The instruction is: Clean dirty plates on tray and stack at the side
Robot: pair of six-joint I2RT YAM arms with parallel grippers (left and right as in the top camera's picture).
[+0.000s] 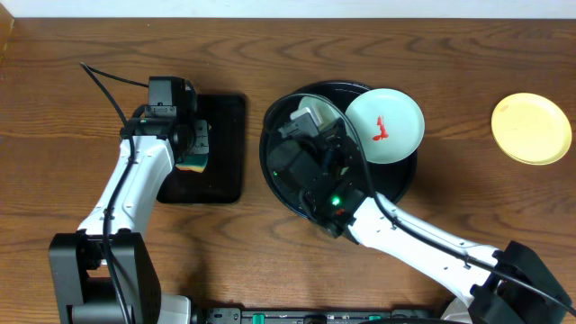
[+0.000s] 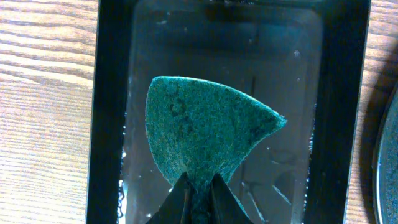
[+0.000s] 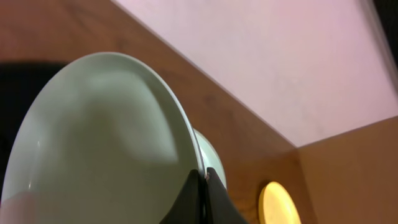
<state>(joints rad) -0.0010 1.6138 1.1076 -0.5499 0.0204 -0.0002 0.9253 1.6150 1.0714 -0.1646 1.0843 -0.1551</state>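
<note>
Above the large round glossy black tray (image 1: 273, 175), the right gripper (image 3: 203, 179) clamps the rim of a tilted pale mint-white plate (image 3: 106, 143); the left gripper (image 2: 199, 184) pinches a green sponge (image 2: 205, 124)

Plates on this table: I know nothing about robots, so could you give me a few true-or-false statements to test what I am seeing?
1. The left gripper pinches a green sponge over the rectangular black tray. True.
2. The yellow plate sits on the round black tray. False: it lies on the wooden table, off to the side of that tray.
3. The right gripper is clamped on the rim of a pale mint plate. True.
4. The plate with the red smear is stacked on the yellow plate. False: it rests on the round black tray, apart from the yellow plate.
</note>
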